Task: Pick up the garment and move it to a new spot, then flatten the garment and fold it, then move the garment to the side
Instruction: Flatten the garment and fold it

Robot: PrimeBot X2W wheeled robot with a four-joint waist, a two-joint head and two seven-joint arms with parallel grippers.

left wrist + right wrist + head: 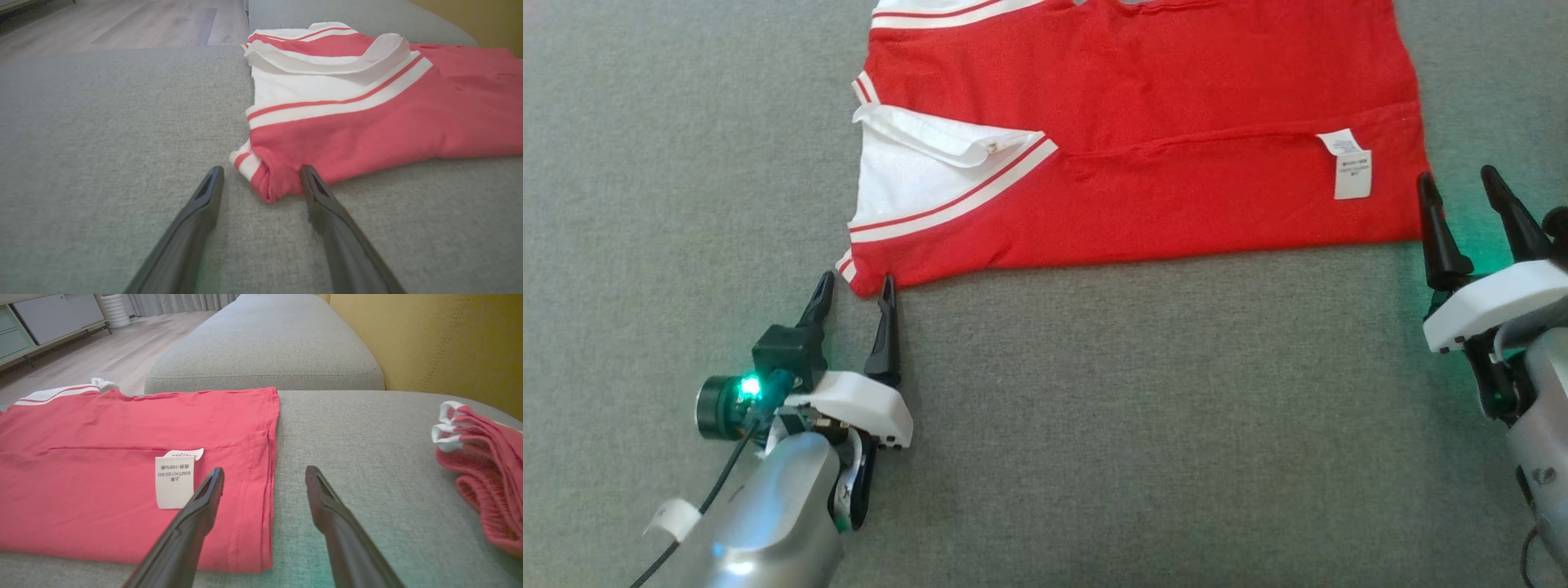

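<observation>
A grey sofa cushion (1094,425) spreads across the whole head view. The folded red T-shirt (1160,122) lies flat on it in the upper middle of the frame, its top edge cut off by the picture's upper border. A white panel with red stripes sits at the shirt's left end, and part of it is turned back on itself.

In the right wrist view, a yellow backrest (449,343) fills the upper right. A second bunched red garment with white trim (486,457) lies on the cushion at the right edge, well apart from the T-shirt (122,490).

At the lower left of the head view, the left gripper (858,280) has its fingers spread wide and holds nothing. In the left wrist view the shirt's striped bottom corner (261,179) lies between the two fingertips.

At the right edge of the head view, the right gripper (1456,173) also stands wide and empty. In its own wrist view, one finger (204,498) crosses the red cloth and the other is over bare cushion, with the shirt's stitched side edge between them.

A white care label (1352,167) lies on the shirt near that edge, and its print is partly readable in the right wrist view.
</observation>
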